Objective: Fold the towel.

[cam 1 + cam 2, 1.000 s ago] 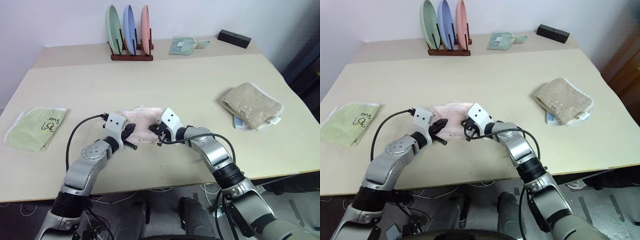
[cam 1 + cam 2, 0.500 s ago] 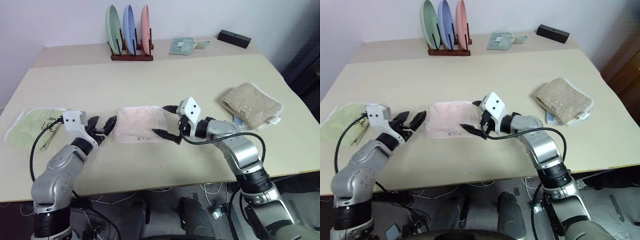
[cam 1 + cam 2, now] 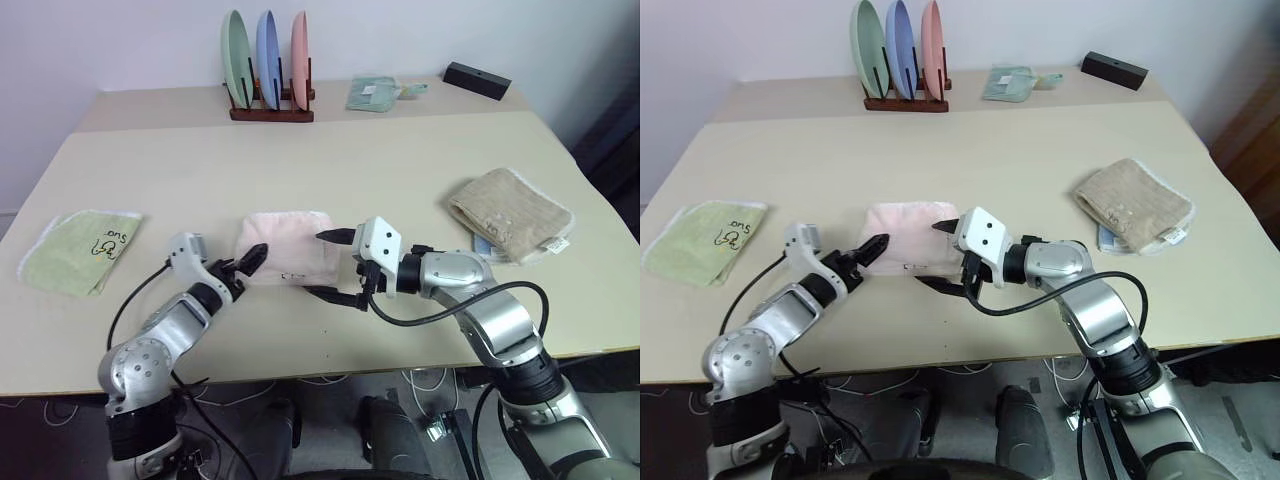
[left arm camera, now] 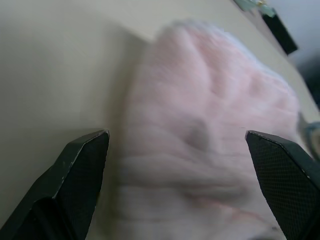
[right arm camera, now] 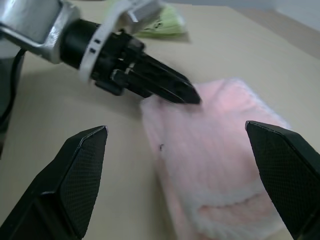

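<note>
Lying folded near the desk's middle, pink towel, left gripper and right gripper flanking it, both wide open, empty

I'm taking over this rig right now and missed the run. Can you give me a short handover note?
Left claw: open, empty, at the left edge of the pink towel.
Right claw: open, empty, at the towel's right edge.
Towel: lies folded into a compact rectangle on the table, released, between the two claws.
Nearby: green towel far left, beige towel right.
Done: the towel looks folded and let go.
Left: check whether another fold is wanted; otherwise pull both arms clear.
</note>
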You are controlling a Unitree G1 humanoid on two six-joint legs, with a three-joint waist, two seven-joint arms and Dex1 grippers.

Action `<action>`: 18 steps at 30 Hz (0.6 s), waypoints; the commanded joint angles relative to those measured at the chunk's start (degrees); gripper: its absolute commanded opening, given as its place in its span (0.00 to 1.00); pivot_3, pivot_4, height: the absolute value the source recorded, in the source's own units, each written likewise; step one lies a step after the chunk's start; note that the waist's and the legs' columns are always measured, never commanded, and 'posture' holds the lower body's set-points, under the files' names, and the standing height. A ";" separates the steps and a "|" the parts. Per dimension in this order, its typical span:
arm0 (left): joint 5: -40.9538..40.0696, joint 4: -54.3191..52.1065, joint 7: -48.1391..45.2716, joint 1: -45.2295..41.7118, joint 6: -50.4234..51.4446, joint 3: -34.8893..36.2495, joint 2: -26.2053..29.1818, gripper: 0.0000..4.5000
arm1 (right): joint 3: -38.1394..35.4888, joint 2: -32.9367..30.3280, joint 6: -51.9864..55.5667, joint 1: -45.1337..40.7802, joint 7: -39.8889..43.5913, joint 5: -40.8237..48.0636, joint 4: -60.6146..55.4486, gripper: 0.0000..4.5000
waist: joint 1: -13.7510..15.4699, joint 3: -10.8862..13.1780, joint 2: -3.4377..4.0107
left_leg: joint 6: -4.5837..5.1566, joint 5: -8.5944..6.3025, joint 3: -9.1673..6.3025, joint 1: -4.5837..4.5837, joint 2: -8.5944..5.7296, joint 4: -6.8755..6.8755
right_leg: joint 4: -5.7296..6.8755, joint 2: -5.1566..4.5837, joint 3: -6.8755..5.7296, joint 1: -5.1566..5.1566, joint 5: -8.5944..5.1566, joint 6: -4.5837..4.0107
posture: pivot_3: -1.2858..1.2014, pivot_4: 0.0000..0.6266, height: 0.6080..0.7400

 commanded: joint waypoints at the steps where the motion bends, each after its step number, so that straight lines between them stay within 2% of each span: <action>1: -1.50 0.43 1.02 0.89 3.37 -4.09 -2.03 0.87 | -0.48 -1.31 -0.61 0.67 0.21 0.46 -3.83 1.00 | 0.08 -0.01 0.00 | 0.00 0.00 -0.01 0.00 0.00 0.02 | 0.00 0.00 0.00 0.03 0.00 0.00 | 0.52 0.24 1.00; 2: -1.64 0.27 1.12 0.98 3.45 -4.58 -2.63 0.80 | -0.53 -1.80 -0.57 1.18 0.14 0.29 -4.34 1.00 | 0.10 -0.01 -0.01 | 0.00 0.00 -0.01 0.00 0.00 0.04 | -0.01 0.00 0.00 0.04 -0.01 -0.01 | 0.52 0.24 1.00; 9: -1.78 -0.73 0.37 -0.16 2.46 -5.15 -3.70 0.01 | -0.85 -2.80 0.11 4.71 -1.26 0.76 -6.66 1.00 | -0.08 0.01 -0.04 | 0.01 0.00 -0.01 -0.02 0.00 0.05 | -0.04 0.01 -0.01 0.05 -0.01 -0.01 | 0.52 0.24 1.00; 14: -4.12 -3.63 -0.59 -3.54 -7.02 1.13 -3.34 0.01 | -0.97 -2.50 -0.72 3.53 -1.44 0.32 -4.06 1.00 | -0.12 0.04 -0.09 | 0.00 0.00 0.00 -0.02 0.07 0.02 | -0.05 0.05 -0.01 0.00 -0.02 -0.01 | 0.52 0.24 1.00; 17: -4.33 -3.77 1.39 -7.57 -13.12 7.72 0.26 0.01 | -0.97 -2.61 -1.30 3.03 -1.30 0.12 -2.87 1.00 | -0.18 0.07 -0.14 | 0.00 0.00 -0.01 -0.04 0.09 0.03 | -0.05 0.06 -0.03 -0.01 -0.01 -0.03 | 0.52 0.24 1.00; 18: -4.15 -3.24 2.62 -9.27 -15.95 11.87 3.04 0.01 | -0.95 -2.63 -1.47 2.83 -1.22 0.11 -2.51 1.00 | -0.20 0.07 -0.13 | -0.01 0.00 0.01 -0.04 0.09 0.02 | -0.05 0.06 -0.02 -0.03 -0.01 -0.02 | 0.52 0.24 1.00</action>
